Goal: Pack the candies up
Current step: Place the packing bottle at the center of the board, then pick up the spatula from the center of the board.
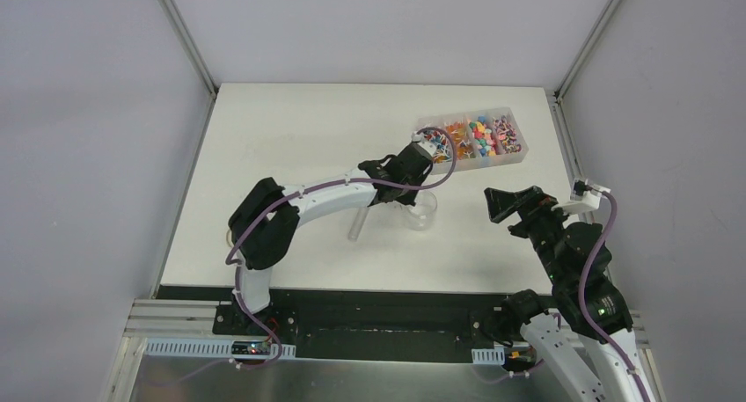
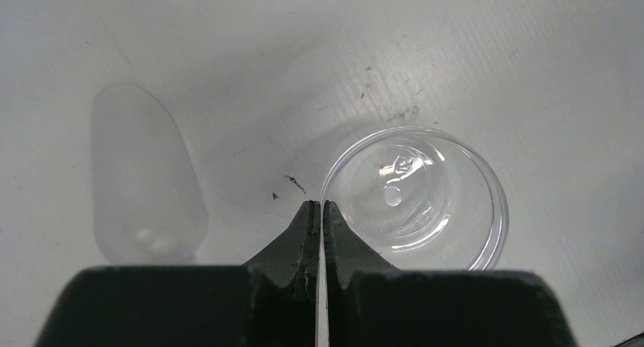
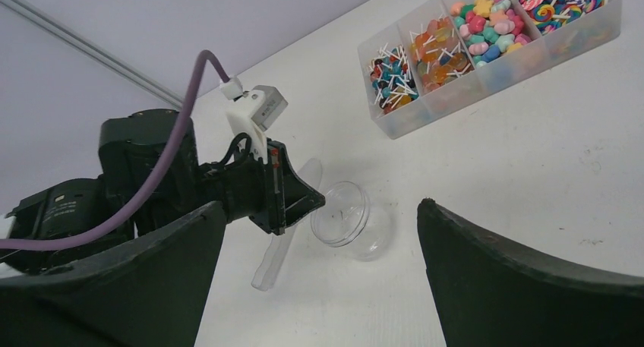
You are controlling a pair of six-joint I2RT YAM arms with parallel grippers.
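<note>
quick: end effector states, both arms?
Left end effector: closed, holding the clear jar by its rim.
Right end effector: open, empty.

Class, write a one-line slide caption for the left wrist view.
Shut left gripper beside a clear scoop, holding an empty clear jar.

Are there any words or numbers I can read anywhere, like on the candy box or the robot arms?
None can be read. The clear plastic divided box of multicoloured candies, the small round clear jar, the clear plastic scoop and the black left gripper show no lettering.
</note>
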